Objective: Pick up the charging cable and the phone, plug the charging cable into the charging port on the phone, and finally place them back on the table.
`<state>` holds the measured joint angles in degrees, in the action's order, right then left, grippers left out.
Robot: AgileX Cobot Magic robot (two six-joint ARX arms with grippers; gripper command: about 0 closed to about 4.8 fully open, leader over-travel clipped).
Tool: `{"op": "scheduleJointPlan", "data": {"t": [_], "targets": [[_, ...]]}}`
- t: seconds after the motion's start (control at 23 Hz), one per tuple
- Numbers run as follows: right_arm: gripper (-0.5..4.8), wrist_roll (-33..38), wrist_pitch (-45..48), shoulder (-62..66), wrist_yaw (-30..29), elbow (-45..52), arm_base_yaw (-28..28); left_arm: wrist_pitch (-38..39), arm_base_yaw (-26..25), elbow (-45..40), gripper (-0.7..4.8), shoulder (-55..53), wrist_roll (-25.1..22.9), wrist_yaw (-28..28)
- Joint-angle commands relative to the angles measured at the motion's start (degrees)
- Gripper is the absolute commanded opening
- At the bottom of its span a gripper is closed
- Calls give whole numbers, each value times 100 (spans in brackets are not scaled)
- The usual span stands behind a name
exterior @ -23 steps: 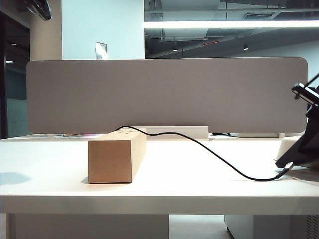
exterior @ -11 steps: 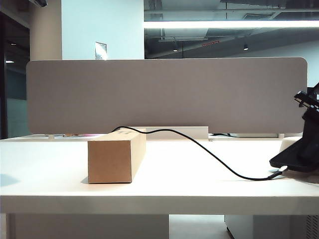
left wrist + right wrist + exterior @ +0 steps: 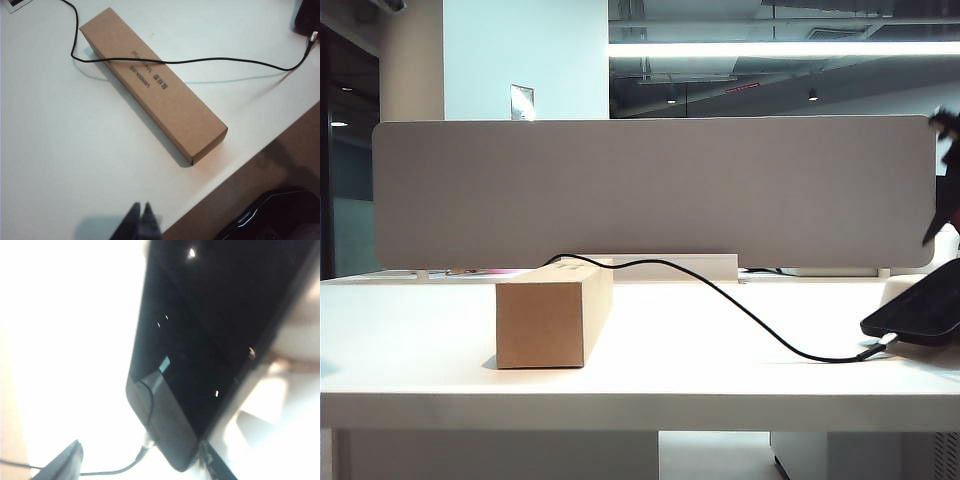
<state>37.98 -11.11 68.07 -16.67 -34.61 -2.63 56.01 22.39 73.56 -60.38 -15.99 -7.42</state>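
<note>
Your right gripper [image 3: 142, 465] has lifted off the phone [image 3: 918, 312] and now hangs above it at the right edge.
The phone lies tilted at the right of the table [image 3: 440, 330], with the charging cable [image 3: 740, 305] plugged into its end and trailing back over the cardboard box [image 3: 553, 312]. Your right gripper's fingers stand apart, gripping nothing. Your left gripper [image 3: 139, 222] hovers over the table's front edge, fingers pressed together.

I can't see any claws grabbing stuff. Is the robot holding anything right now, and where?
Nothing is held. The left gripper is shut and empty above the white table. The right gripper has let go; the glossy black phone rests with the thin black charging cable attached.
</note>
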Motion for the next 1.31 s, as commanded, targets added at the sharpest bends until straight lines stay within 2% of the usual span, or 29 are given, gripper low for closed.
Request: {"op": "scheduleJointPlan", "data": {"t": [0.04,0.09,0.13,0.17,0.26,0.35,0.52,0.87,1.0,1.31], "targets": [[276,-798,-188,-632,120,-11,39,-778,0,-671,-6,398,173,-31],[201,-1169,-291,-918,310,-11,101,-1067,0,-957,-6,546,190,-31],[167,-1325,-352,-1036,398,-11,131,-1191,0,-1106,-6,627,208,-31],[96,-1482,-411,-1274,640,-2,214,-1335,2,-1305,-6,717,273,-31],[50,-1635,-369,-1606,894,57,315,-1532,2,-1596,-6,828,280,-28],[47,-1803,-339,-1818,942,131,380,-1622,2,-1762,-6,890,280,-31],[-3,-1871,-140,-2426,1056,527,514,-1687,2,-1969,-6,955,271,-31],[-4,-1958,511,-3869,1884,1725,748,-1753,4,-2046,-6,955,271,-33],[-4,-2157,610,-4127,1786,2028,756,-1770,4,-2046,-6,955,271,-33],[-4,-2194,1823,-4472,1519,2881,758,-1707,4,-2046,-6,957,273,-33]]}}
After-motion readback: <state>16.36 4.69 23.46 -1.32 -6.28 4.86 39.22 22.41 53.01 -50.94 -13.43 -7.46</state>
